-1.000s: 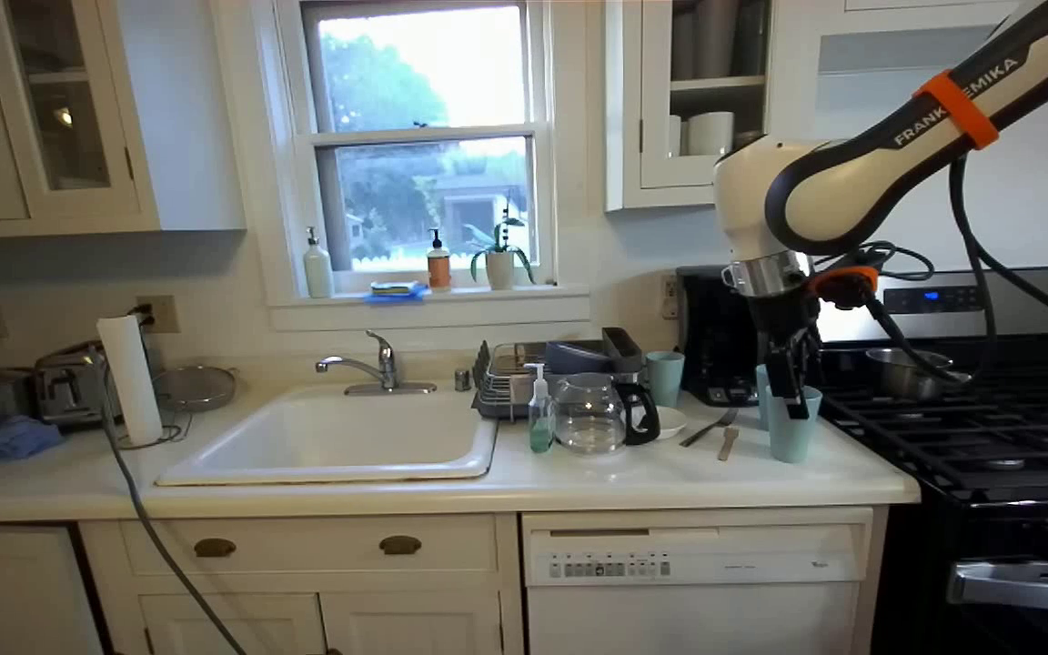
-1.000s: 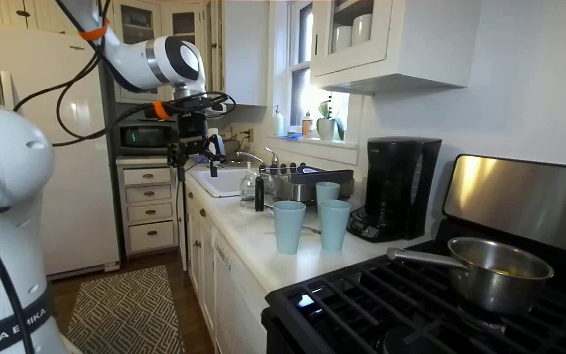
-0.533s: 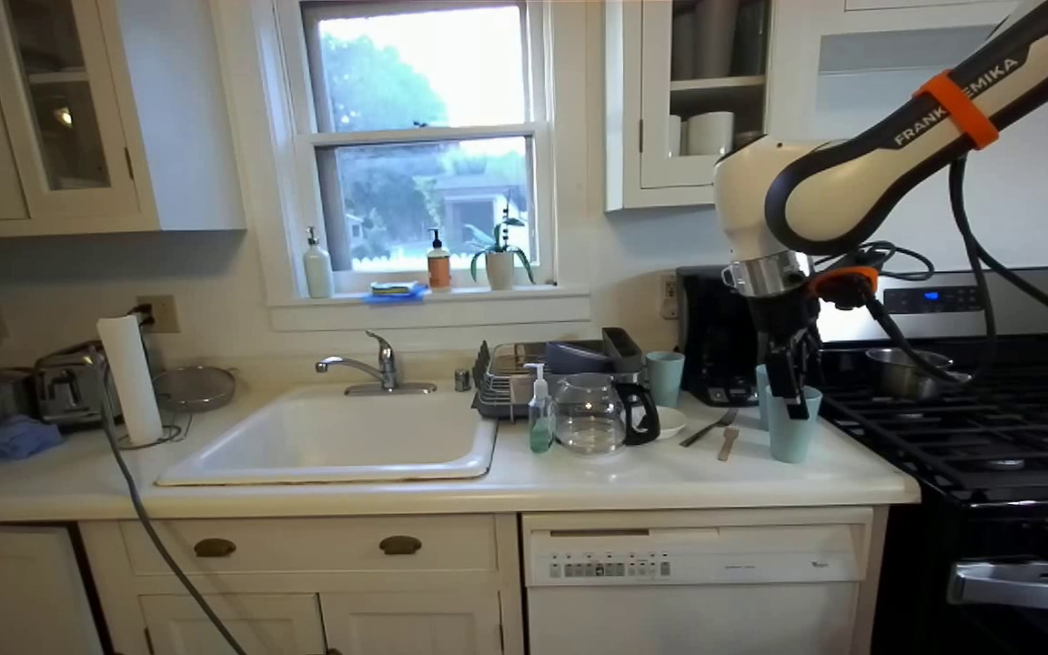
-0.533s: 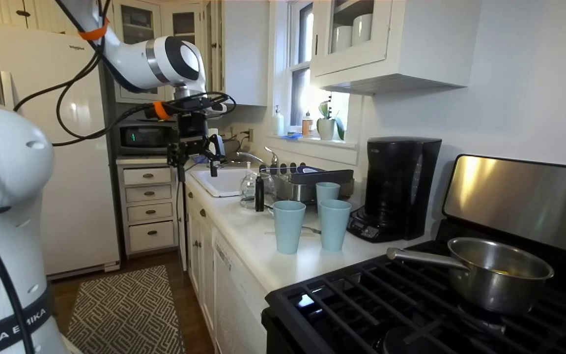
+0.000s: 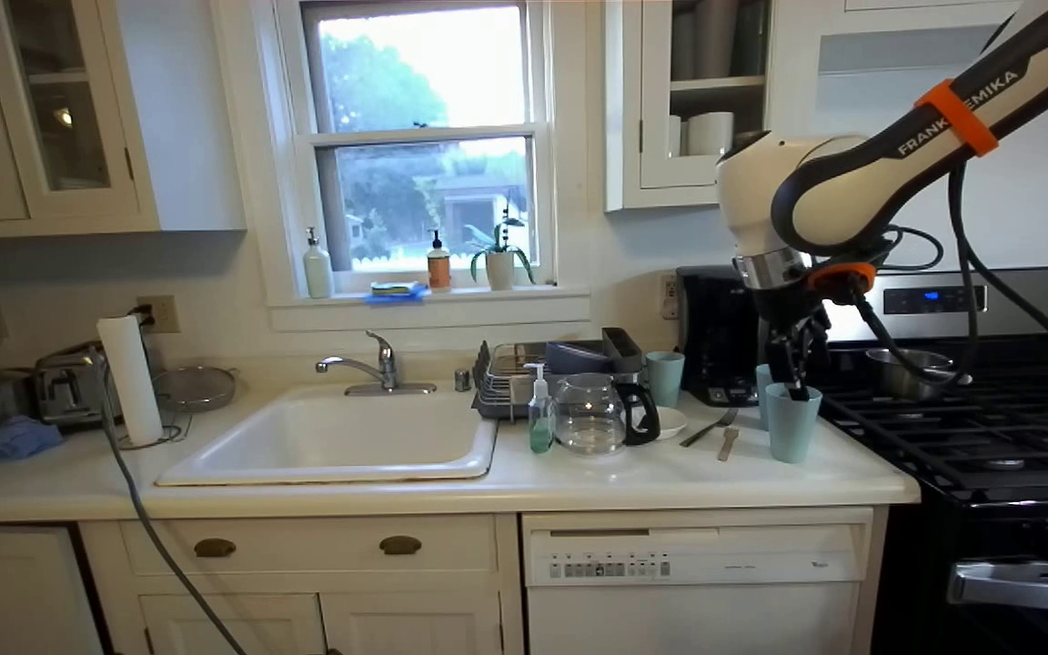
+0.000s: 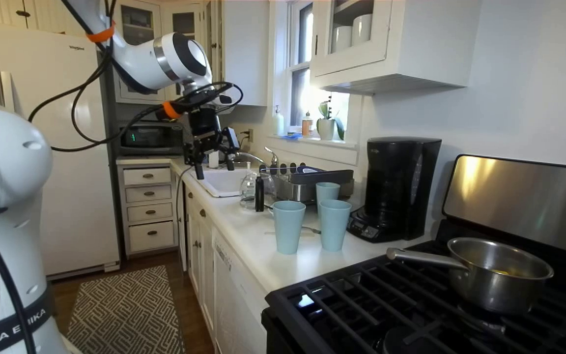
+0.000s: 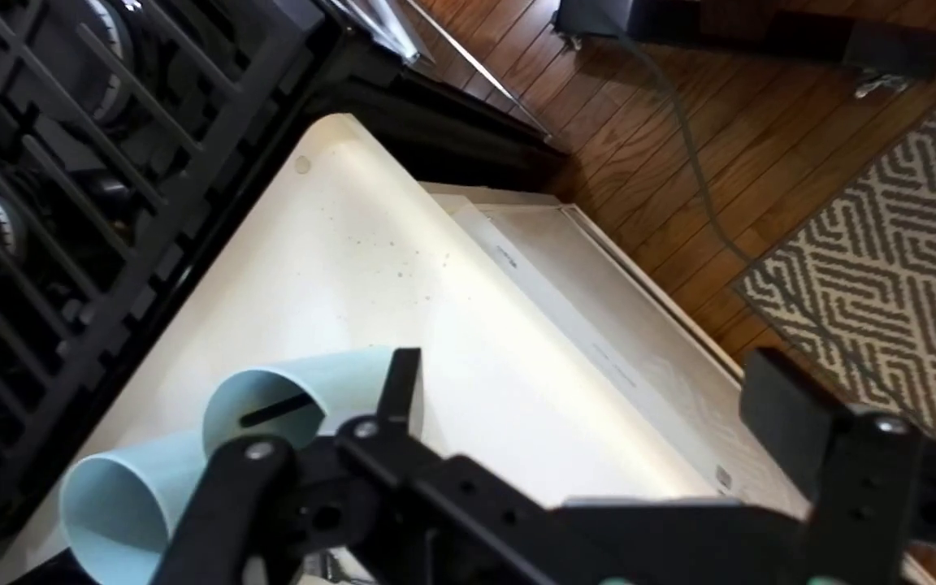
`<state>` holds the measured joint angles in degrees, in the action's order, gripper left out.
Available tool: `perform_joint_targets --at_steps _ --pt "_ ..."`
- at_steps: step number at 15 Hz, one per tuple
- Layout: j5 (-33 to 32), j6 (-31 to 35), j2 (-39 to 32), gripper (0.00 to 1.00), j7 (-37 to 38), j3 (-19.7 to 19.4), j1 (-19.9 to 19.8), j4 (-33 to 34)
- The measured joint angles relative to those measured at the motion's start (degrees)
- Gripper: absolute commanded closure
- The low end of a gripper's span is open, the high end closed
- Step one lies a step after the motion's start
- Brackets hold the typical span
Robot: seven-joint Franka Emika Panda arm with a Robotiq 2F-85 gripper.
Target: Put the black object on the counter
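Observation:
The black object [image 7: 275, 410], a slim dark bar, lies inside a pale teal cup [image 7: 354, 378] in the wrist view. Cup walls hide it in both exterior views. The pale counter [image 7: 297, 268] carries the cups and also shows in the exterior views [image 5: 642, 491] [image 6: 243, 233]. My gripper [image 7: 590, 398] is open, with nothing between its fingers. One finger overlaps the cup's side in the wrist view. In an exterior view the gripper [image 6: 215, 169] hangs above the counter's front edge, well apart from the cups. In an exterior view the gripper [image 5: 797, 387] overlaps the front cup [image 5: 792, 432].
More teal cups [image 6: 335, 226] stand close by. A black coffee maker [image 6: 396, 191] is behind them. A stove [image 6: 352, 305] with a pot [image 6: 499, 275] adjoins the counter. A fork [image 5: 710, 428], a glass carafe [image 5: 589, 414], a soap bottle [image 5: 540, 418] and a dish rack [image 5: 510, 387] stand farther along.
The arm has tilted and the gripper has shifted slightly right in one exterior view. The gripper stays open. The cups and other objects have not moved.

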<state>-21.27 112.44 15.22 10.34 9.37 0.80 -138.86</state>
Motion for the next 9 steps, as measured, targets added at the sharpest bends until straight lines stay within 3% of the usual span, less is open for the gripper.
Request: perform_joint_targets --at_steps 4,9 --pt "-3.5 0.0 -1.3 0.0 3.1 -1.8 -1.5 2.1" --pt "-3.4 -0.7 -5.4 0.0 3.9 -4.3 -2.2 6.8"
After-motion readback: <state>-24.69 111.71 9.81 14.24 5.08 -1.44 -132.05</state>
